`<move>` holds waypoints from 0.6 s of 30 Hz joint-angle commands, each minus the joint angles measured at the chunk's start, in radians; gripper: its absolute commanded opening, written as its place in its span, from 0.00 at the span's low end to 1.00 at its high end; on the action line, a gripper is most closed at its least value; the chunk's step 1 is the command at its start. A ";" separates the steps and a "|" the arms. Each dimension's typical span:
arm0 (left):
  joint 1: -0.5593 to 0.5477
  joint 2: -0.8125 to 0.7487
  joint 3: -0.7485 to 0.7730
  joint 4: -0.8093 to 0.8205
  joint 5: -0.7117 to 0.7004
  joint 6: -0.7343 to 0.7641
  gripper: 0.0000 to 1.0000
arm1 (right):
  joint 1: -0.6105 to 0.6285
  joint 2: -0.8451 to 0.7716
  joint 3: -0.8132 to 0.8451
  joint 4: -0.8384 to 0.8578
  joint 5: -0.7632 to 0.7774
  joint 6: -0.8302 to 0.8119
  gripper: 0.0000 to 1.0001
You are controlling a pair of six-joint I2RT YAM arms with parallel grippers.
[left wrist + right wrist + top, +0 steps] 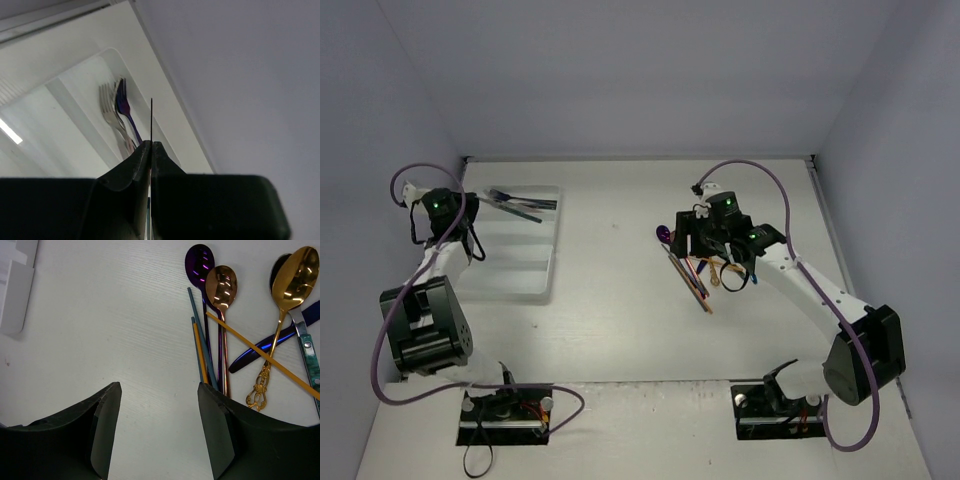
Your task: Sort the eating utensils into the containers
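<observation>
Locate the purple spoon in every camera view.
Top external: purple spoon lies just right of centre.
Left wrist: not in it.
Right wrist: the spoon is at top centre, beside a copper spoon.
Shared landmark: the teal and orange handles lying side by side next to it, in both of those views.

Left arm (425, 295) is seen folded up at far left, elbow bent. Left gripper (151, 146) is clamped, fingers (132, 165) pressed onto a thin edge-on utensil (151, 117). Right arm (810, 285) is stretched forward-left. Right gripper (159, 392) is angled down and spread wide.
</observation>
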 commanded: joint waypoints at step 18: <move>0.016 0.170 0.008 0.179 -0.006 0.002 0.59 | -0.054 -0.037 -0.032 -0.012 0.035 -0.039 0.60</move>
